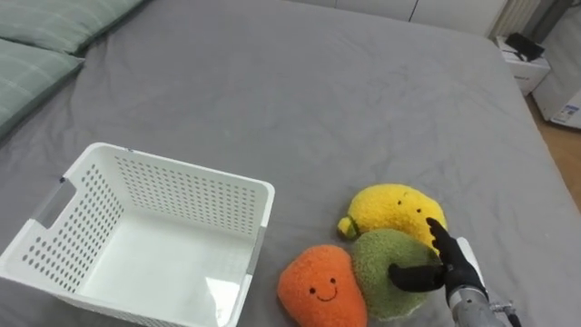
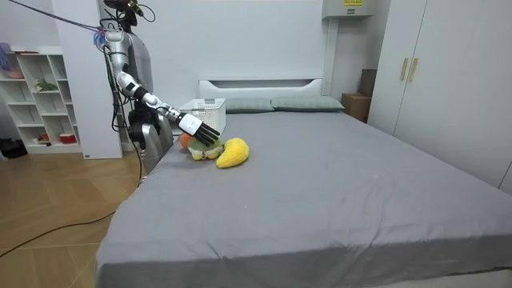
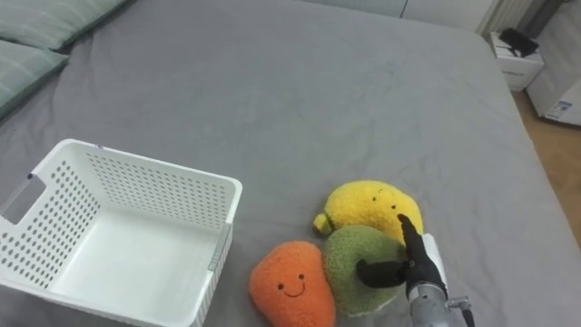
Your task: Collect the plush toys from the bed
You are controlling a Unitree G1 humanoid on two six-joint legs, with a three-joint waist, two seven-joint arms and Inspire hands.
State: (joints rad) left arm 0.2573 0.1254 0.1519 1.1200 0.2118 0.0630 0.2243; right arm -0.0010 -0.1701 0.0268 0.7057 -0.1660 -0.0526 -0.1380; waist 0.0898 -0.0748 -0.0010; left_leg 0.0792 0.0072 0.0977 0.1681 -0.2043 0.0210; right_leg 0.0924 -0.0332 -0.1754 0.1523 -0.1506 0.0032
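Three plush toys lie together on the grey bed (image 1: 318, 100): a yellow one (image 1: 395, 211), a green one (image 1: 386, 259) and an orange one with a smiling face (image 1: 322, 286). My right hand (image 1: 454, 268) comes in from the lower right and rests on the green toy's right side. Its thumb lies across the green plush and its straight fingers point up against the yellow toy. It looks open. A white perforated basket (image 1: 182, 168) stands empty to the toys' left. In the room view I stand at the bedside, right hand (image 2: 206, 132) out over the toys beside the yellow toy (image 2: 232, 154).
Green pillows (image 1: 36, 54) lie at the far left of the bed. A white nightstand (image 1: 526, 59) stands past the bed's right edge, with wooden floor below it. Open grey bedding stretches beyond the toys. A shelf unit (image 2: 36, 96) stands behind me.
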